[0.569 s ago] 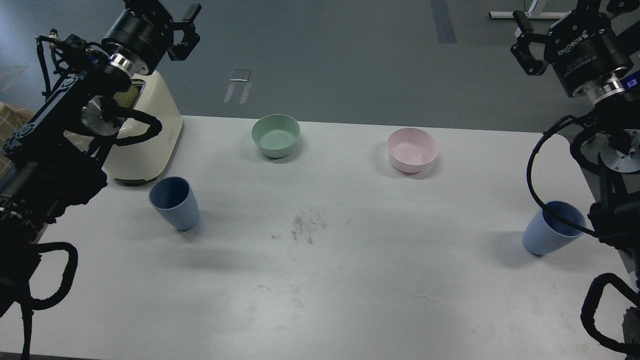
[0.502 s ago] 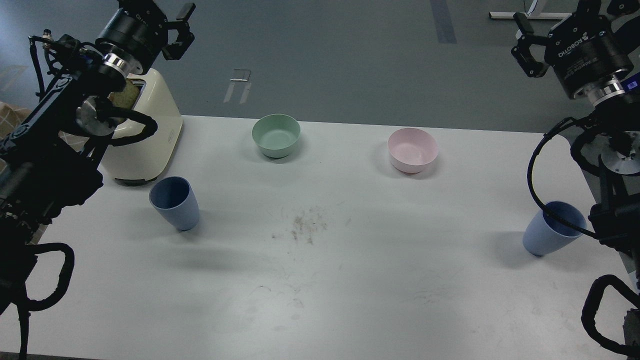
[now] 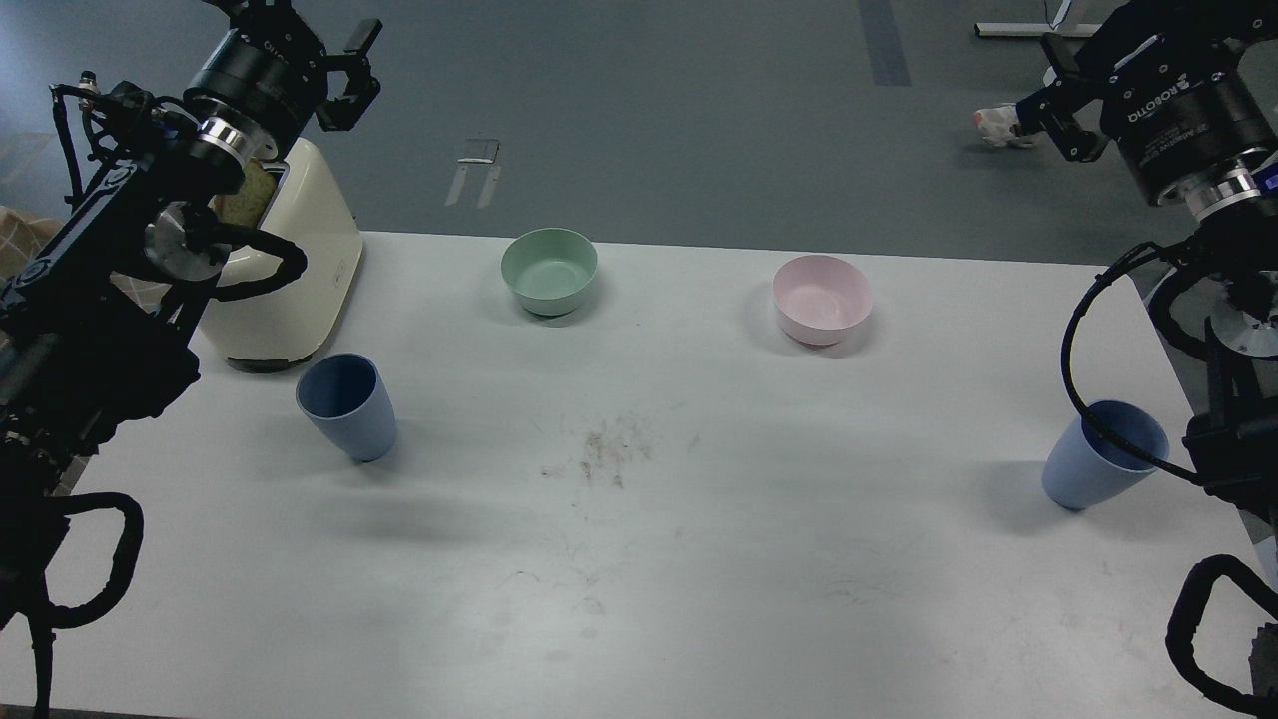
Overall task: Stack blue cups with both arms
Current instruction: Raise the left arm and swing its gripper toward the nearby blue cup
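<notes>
1. Head view shows the darker blue cup [image 3: 346, 404] upright on the white table [image 3: 699, 559], near the left edge and just in front of the cream toaster [image 3: 295, 280].
2. The lighter blue cup [image 3: 1103, 454] stands upright near the right edge, partly crossed by a black cable [image 3: 1073, 369]. The two cups are well apart, at opposite sides of the table.
3. Neither cup is held, and neither sits inside the other. Judgement: the task is at the approach step, with no grasp made.
4. A mint-green bowl [image 3: 550, 270] and a pale pink bowl [image 3: 822, 298] stand toward the far edge, apart from both cups. A patch of scuff marks lies near the table centre.
5. The left gripper [image 3: 329, 70] is raised above the toaster, beyond the far-left corner. Its fingers are spread and carry nothing.
6. The right gripper [image 3: 1063, 105] is raised beyond the far-right corner. Part of it is cut off by the top of the view, but its fingers are spread. It carries nothing visible.
7. Judgement, next move: lower each gripper to the cup on its own side, with fingers spread wide enough to straddle the wall, then close.
8. Caution: the taper toward the narrow base may let a cup tip if it is struck from the side.
</notes>
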Available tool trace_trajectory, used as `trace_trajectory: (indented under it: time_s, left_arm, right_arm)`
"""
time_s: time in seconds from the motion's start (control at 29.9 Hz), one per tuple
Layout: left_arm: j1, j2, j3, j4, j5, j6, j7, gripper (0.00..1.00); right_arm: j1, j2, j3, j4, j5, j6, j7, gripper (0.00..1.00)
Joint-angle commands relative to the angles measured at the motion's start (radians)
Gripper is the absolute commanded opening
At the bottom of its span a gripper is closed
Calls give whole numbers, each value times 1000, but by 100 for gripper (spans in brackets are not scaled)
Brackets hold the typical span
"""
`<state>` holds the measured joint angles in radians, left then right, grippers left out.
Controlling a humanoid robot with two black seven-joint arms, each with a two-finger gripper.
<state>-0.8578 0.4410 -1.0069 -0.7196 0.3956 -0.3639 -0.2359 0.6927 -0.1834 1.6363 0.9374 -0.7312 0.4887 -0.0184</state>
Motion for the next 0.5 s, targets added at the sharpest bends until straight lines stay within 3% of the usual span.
trace_trajectory:
  time_s: [0.0, 0.23, 0.4, 0.47]
  left_arm:
    - [2, 21, -7, 5, 8, -7, -2, 97]
    - [2, 8, -1, 8, 2, -9, 0, 98]
    - [54, 38, -12, -17, 2, -62, -2, 98]
    - [117, 118, -9, -105, 2, -98, -3, 98]
  right_arm:
    - [-4, 2, 0, 3, -1, 0, 1, 100]
    - [-9, -1, 13, 9, -1, 0, 6, 100]
    - [-28, 1, 31, 23, 1, 0, 9, 100]
    - [-45, 2, 46, 49, 1, 0, 12, 100]
